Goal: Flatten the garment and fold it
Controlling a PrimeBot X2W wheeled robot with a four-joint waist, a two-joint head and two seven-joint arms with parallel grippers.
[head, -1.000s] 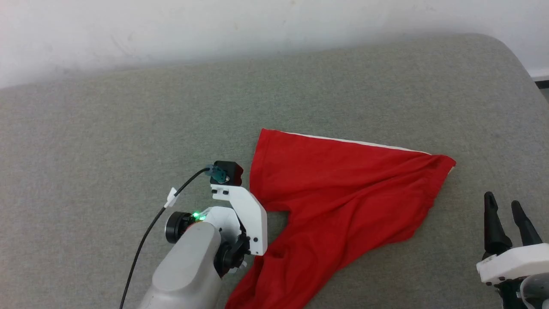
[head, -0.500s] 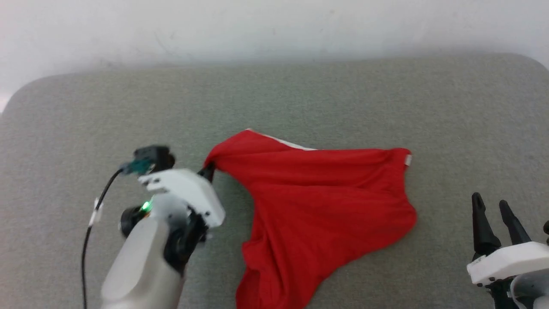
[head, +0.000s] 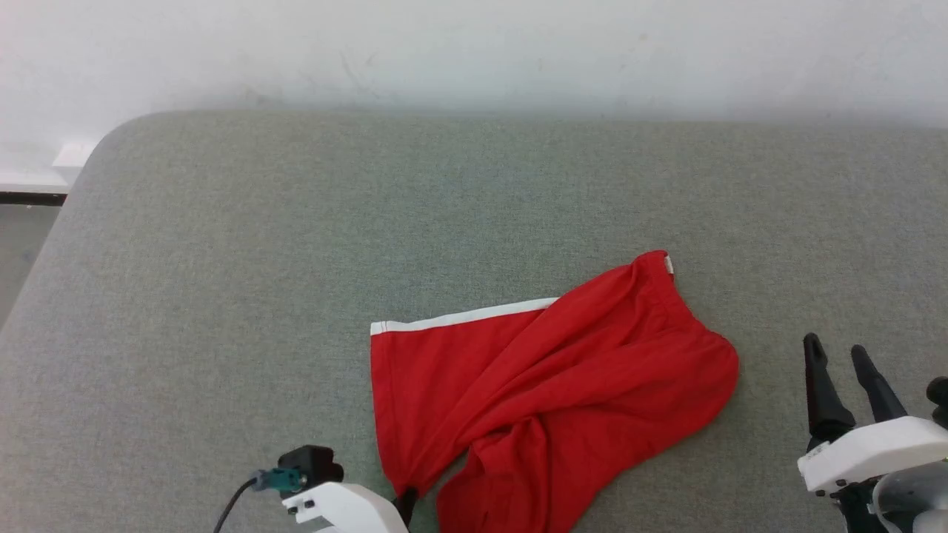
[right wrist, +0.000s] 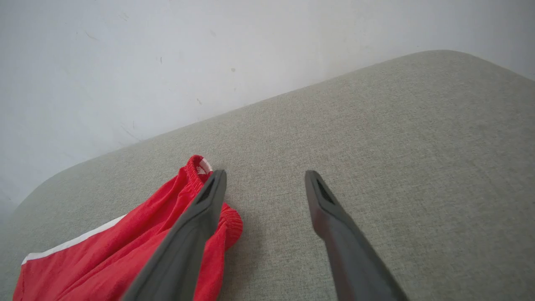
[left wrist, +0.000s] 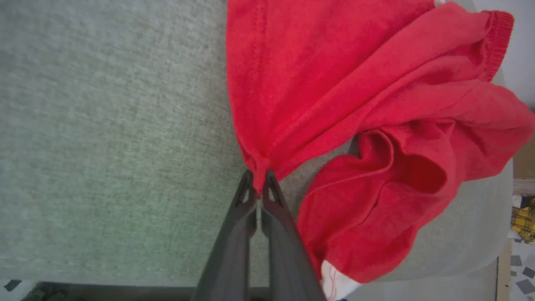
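Down at the near edge of your head view, your left gripper [left wrist: 258,180] has its two dark fingers pressed together on a bunched-up corner of the garment [head: 548,385]. The left wrist view shows it best: the red fabric gathers into a tight point right at the fingertips and fans out away from them. Just beside that pinch there's a second lobe of cloth, crumpled into an open fold, with a bit of white trim [left wrist: 336,284] poking out close to the fingers.

Over at the lower right, your right gripper [head: 835,345] sits with its fingers spread and bare cushion [head: 259,244] showing between them. In the head view it's near the garment's right side but apart from it. In the right wrist view one finger overlaps the red ribbed edge [right wrist: 188,177], and honestly you can't tell from that angle if it's touching.

The garment itself lies rumpled on the grey cushion, a bit right of the middle and toward the near side. It's not flat at all: diagonal folds run from the pinched corner up to the far right. Its left part is the smoothest, with a white band [head: 459,318] along the far side. The ribbed edge, with a small white tag [head: 669,264] on it, is the farthest bit.

Past that it's plain cushion up to its rounded far edge, then a pale wall [head: 474,52].
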